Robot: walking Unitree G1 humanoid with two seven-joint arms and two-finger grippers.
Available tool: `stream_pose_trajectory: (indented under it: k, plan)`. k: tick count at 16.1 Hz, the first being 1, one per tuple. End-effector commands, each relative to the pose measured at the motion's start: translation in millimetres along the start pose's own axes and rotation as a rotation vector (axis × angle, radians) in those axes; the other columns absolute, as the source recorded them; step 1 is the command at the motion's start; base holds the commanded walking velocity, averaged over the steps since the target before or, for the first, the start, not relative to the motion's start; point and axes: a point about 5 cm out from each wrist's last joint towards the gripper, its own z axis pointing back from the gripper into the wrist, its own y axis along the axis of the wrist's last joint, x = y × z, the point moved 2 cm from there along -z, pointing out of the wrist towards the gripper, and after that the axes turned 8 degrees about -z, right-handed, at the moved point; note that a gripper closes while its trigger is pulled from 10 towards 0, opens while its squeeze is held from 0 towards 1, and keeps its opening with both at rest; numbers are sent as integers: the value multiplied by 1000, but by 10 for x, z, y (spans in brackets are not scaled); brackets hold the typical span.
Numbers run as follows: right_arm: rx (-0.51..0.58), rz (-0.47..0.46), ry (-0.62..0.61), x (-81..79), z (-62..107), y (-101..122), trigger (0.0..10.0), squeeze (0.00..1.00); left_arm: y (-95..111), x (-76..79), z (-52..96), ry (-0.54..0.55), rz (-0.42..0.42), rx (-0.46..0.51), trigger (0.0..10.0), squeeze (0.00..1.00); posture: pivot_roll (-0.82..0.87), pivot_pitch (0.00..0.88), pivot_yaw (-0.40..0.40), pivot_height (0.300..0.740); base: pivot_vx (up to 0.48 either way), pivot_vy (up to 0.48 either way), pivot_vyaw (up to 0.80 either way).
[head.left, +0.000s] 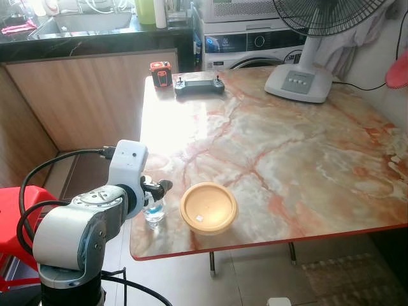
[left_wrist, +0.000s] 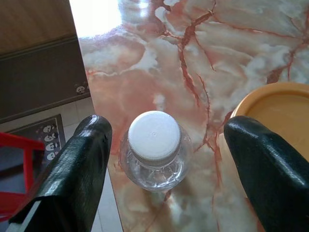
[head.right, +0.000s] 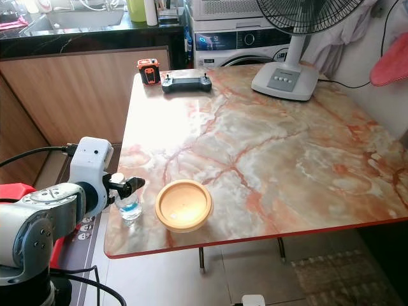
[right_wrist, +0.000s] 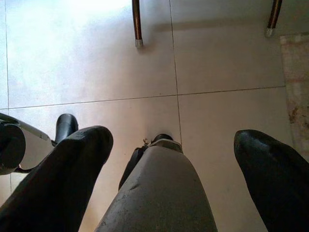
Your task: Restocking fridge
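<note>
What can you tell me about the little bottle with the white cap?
The little bottle is clear plastic with a ribbed white screw cap, shut. It stands upright near the table's front left corner, beside a round yellow container but not touching it. A little water seems to sit inside. The robot's left hand is open around it, one black finger on each side, neither touching it yet.

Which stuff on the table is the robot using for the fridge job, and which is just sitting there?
For the job:
- small water bottle, between the open fingers of the left gripper
- probably the yellow lidded container beside it

Just lying about:
- fan
- black controller
- small orange-and-black device
</note>
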Motion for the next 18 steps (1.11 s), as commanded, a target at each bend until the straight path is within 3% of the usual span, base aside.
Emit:
stream_pose_trajectory:
  k: [1, 7, 18]
  plan:
    - [-60, -8, 8, -41, 25, -159, 10000, 0, 8, -55, 16, 32, -3, 8, 10000, 0, 147, 0, 27, 740, 0, 0, 0]
    - [-63, -4, 8, -33, 25, -159, 10000, 0, -16, -149, -9, 81, 31, 21, 10000, 0, 137, 0, 24, 740, 0, 0, 0]
    - [-62, -8, -3, -14, 28, -164, 10000, 0, -88, -149, -75, 63, 90, 27, 10000, 0, 126, 0, 23, 740, 0, 0, 0]
